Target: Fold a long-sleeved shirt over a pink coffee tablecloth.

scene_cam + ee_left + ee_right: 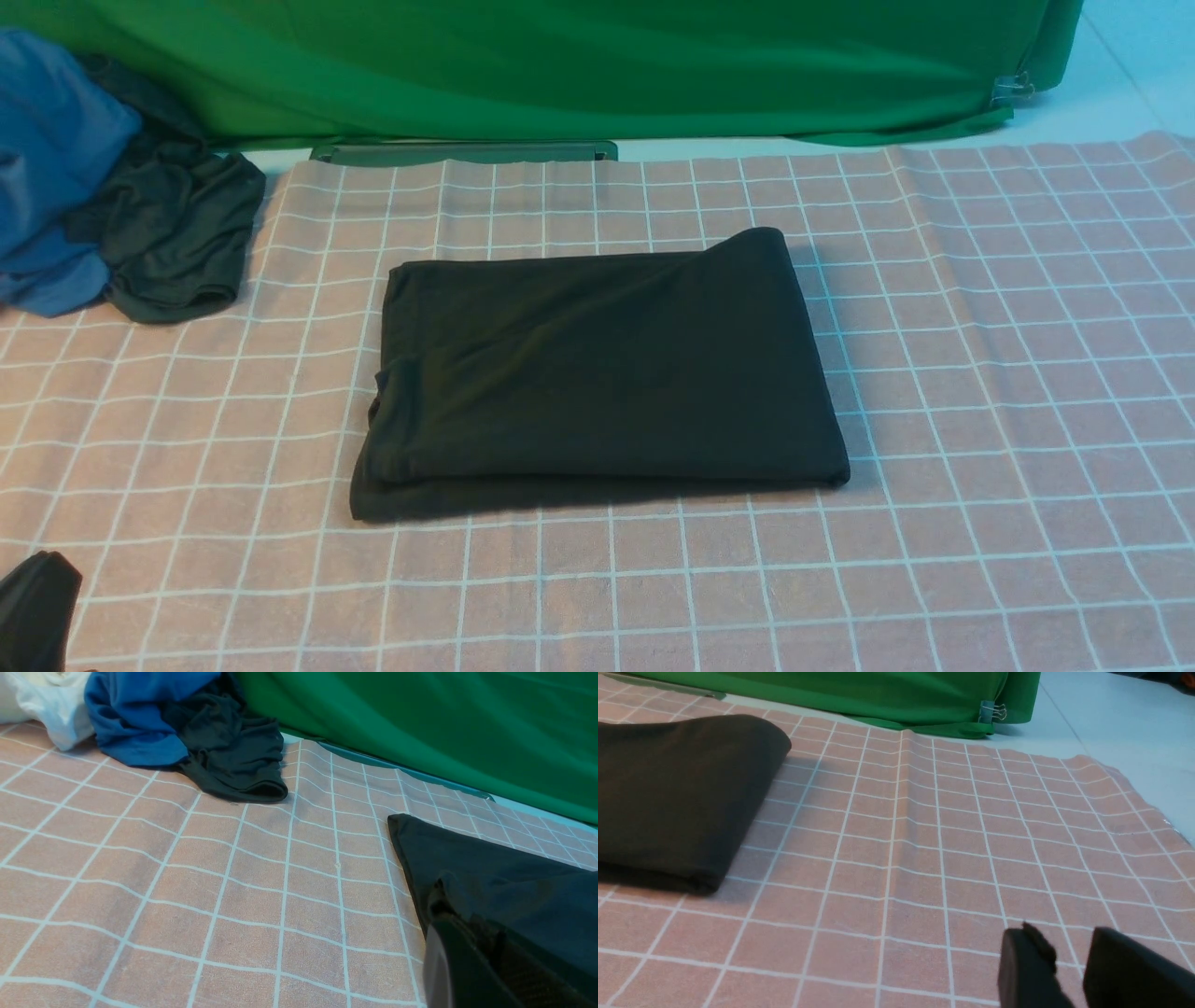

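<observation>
Left end effector [37,607], closed and empty, was seen nearest; the folded long-sleeved shirt [597,373] lay beyond it on the pink coffee tablecloth [980,373]. The right end effector [1069,970], narrowly parted, held nothing.

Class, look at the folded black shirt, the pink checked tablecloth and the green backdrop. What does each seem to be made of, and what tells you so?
Shirt: soft matte knit, probably cotton; it folds into rounded, limp edges.
Tablecloth: thin woven fabric, matte, slightly grainy; creases run across its white grid.
Backdrop: smooth cloth with a faint sheen, possibly synthetic; it hangs in long drapes.
</observation>
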